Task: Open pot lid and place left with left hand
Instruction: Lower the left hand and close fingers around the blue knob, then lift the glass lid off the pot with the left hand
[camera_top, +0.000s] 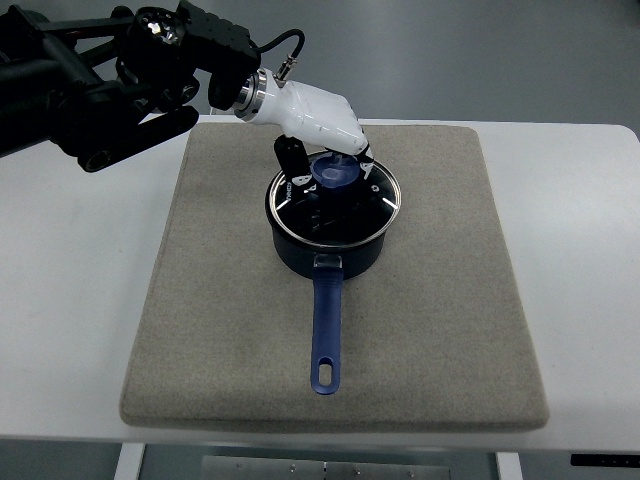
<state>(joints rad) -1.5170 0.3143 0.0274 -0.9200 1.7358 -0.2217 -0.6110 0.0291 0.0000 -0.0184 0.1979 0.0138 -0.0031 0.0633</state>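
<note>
A dark blue saucepan (330, 252) stands on the grey mat (220, 320), its long blue handle (326, 330) pointing toward the near edge. A glass lid (372, 208) with a blue knob (336, 174) sits on the pot. My left hand (325, 170), white shell with black fingers, reaches in from the upper left and is over the lid. Its fingers (293, 160) curl around the blue knob. The lid rests on the pot rim. The right arm is out of view.
The mat lies on a white table (590, 250). My black left arm (110, 80) crosses the top left corner. Bare mat lies to the left of the pot (210, 240) and to its right.
</note>
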